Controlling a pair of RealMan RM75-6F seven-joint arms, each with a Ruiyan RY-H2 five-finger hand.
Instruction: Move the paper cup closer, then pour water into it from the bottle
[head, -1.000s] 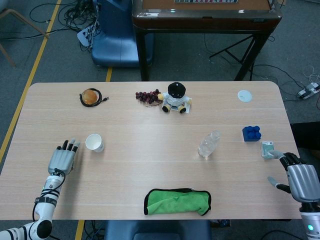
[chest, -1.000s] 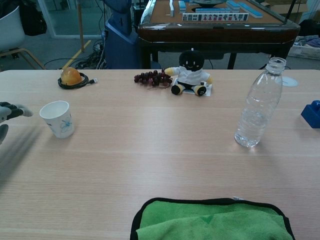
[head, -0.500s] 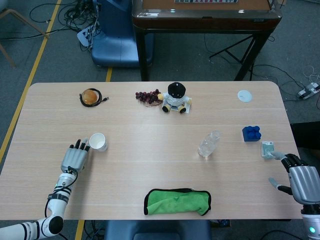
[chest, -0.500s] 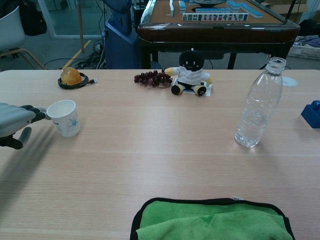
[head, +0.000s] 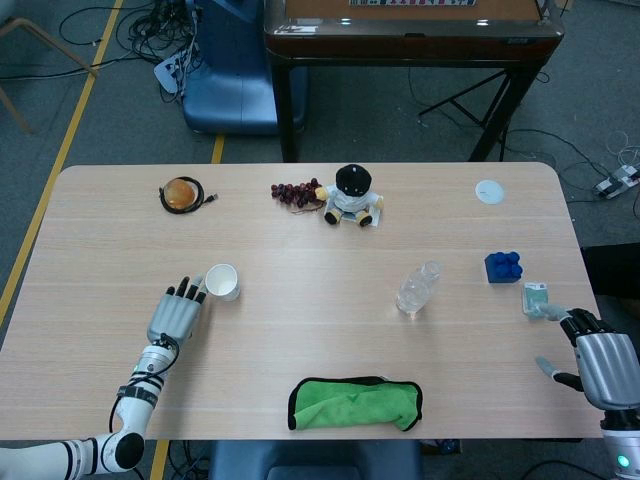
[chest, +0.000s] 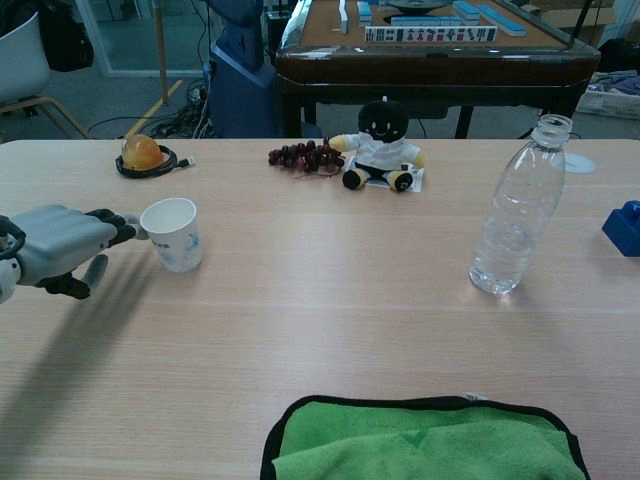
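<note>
**A:** Paper cup (chest: 172, 234) first: where is it, and what is your left hand (chest: 58, 247) doing to it?

**B:** Nearest you lies the green cloth (chest: 425, 440) at the front edge of the surface (head: 300, 330), and it plays no part. Beyond it, on the left side, the cup stands upright, and your left hand sits flat to the left of it with its fingertips (head: 188, 291) touching the cup's outer wall. You are not gripping it; the fingers lie extended and together, holding nothing. I judge you are nudging it sideways, since a push needs no grasp on a light cup.

**A:** And the bottle (chest: 518, 208)?

**B:** Upright, cap off, right of centre and well apart from the cup. That gap is why the cup has to travel toward the middle before you can pour.

**A:** My right hand (head: 600, 362)?

**B:** Raised at the right edge, fingers spread, empty, near a small packet (head: 535, 297) and a blue block (head: 503, 266). It looks parked within reach of the bottle.

**A:** Anything farther back?

**B:** A plush doll (head: 351, 195), grapes (head: 296, 192), an orange thing in a black ring (head: 181, 192) and a white disc (head: 488, 191) sit along the far side, clear of your path.
</note>
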